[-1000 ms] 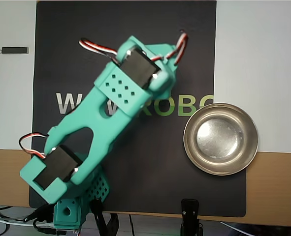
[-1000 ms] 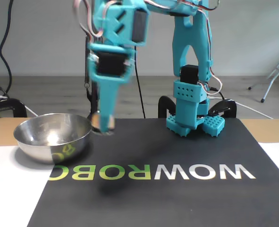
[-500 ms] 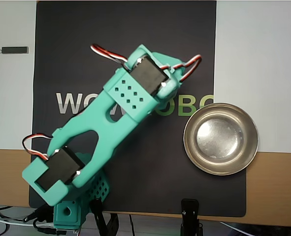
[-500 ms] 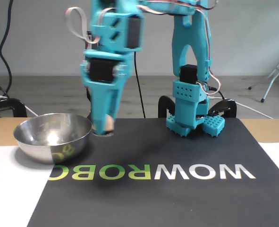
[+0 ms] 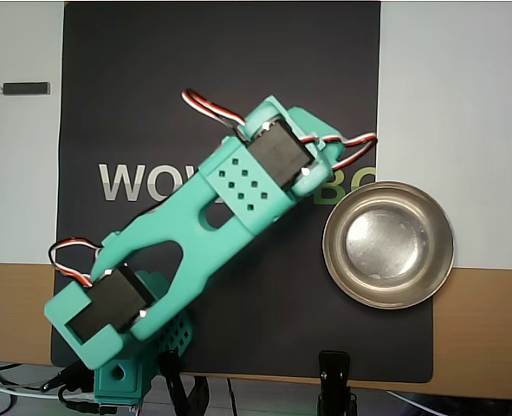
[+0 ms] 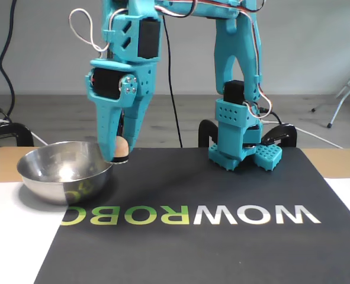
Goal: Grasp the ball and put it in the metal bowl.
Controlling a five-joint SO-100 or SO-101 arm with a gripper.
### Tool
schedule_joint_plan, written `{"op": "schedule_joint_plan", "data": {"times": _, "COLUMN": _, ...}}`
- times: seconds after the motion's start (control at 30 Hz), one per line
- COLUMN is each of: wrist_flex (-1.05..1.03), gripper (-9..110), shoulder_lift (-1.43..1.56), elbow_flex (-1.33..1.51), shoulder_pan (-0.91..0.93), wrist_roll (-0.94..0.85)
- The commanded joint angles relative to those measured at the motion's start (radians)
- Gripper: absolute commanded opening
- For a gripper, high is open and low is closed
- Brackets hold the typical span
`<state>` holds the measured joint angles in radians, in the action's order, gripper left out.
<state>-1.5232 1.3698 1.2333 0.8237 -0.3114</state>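
In the fixed view the small peach-orange ball (image 6: 121,147) is held above the black mat, with my teal gripper (image 6: 120,151) shut on it, fingers pointing down. It hangs just right of the metal bowl (image 6: 64,170), close to its rim. The bowl's shiny inside is empty. In the overhead view the arm's wrist (image 5: 277,160) hides both ball and gripper tips; the metal bowl (image 5: 388,245) lies to the right of it, at the mat's right edge.
The arm's base (image 6: 240,142) stands at the back of the black mat (image 6: 222,248) with its printed lettering. A small dark bar (image 5: 25,87) lies on the white surface at top left in the overhead view. Black clamps (image 5: 334,381) grip the table edge.
The arm has swung toward the bowl, carrying the ball from over the mat to right beside the bowl's rim. The bowl has not moved.
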Motion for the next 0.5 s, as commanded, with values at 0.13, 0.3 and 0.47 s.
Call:
{"op": "schedule_joint_plan", "data": {"times": 0.13, "wrist_flex": 0.008, "gripper": 34, "shoulder_lift": 0.058, "elbow_flex": 0.0, "shoulder_pan": 0.051, "wrist_roll": 0.072}}
{"op": "schedule_joint_plan", "data": {"times": 0.3, "wrist_flex": 0.009, "gripper": 34, "shoulder_lift": 0.058, "elbow_flex": 0.0, "shoulder_pan": 0.089, "wrist_roll": 0.072}}
{"op": "schedule_joint_plan", "data": {"times": 0.47, "wrist_flex": 0.008, "gripper": 34, "shoulder_lift": 0.055, "elbow_flex": 0.0, "shoulder_pan": 0.129, "wrist_roll": 0.072}}
